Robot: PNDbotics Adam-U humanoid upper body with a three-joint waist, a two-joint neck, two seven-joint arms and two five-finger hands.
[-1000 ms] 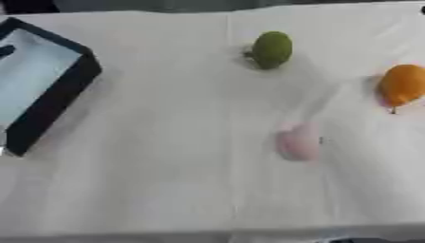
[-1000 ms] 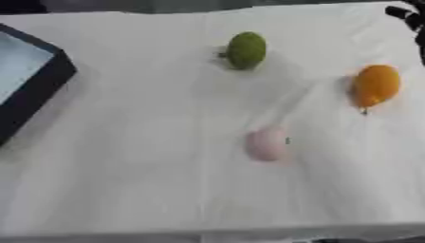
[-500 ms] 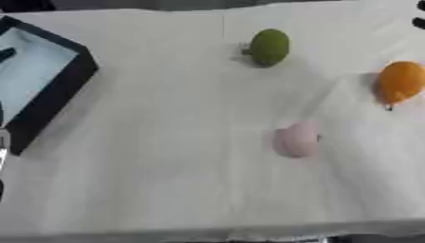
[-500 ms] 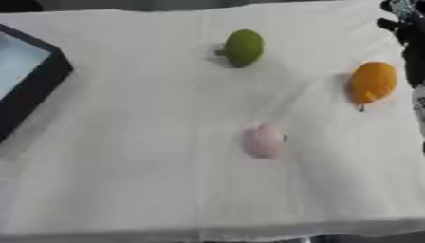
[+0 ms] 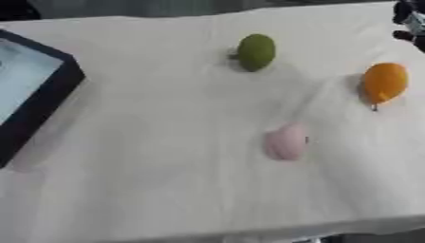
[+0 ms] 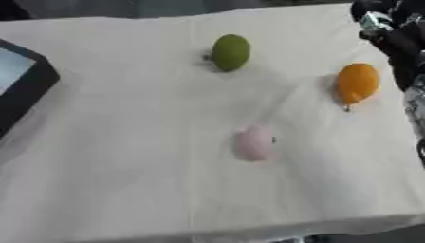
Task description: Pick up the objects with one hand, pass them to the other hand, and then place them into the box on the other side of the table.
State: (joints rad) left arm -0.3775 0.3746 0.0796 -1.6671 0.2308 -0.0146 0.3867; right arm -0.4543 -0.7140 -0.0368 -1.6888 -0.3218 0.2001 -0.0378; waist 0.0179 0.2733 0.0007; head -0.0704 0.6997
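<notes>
Three fruit-like objects lie on the white cloth: a green one [image 5: 255, 52] at the back, an orange one [image 5: 384, 82] at the right and a pale pink one [image 5: 286, 141] nearer the middle. A black box [image 5: 41, 107] with a light blue inside stands at the left edge. My right hand [image 6: 383, 21] comes in at the upper right corner, dark and blurred, just above and to the right of the orange object and apart from it. Its arm runs down the right edge. My left hand does not show.
The white cloth [image 5: 149, 180] covers the whole table, and its front edge runs along the bottom of the view. A dark strip shows beyond the far edge.
My right hand has come further into view at the upper right, closer to the orange object. The three objects and the box lie where they were.
</notes>
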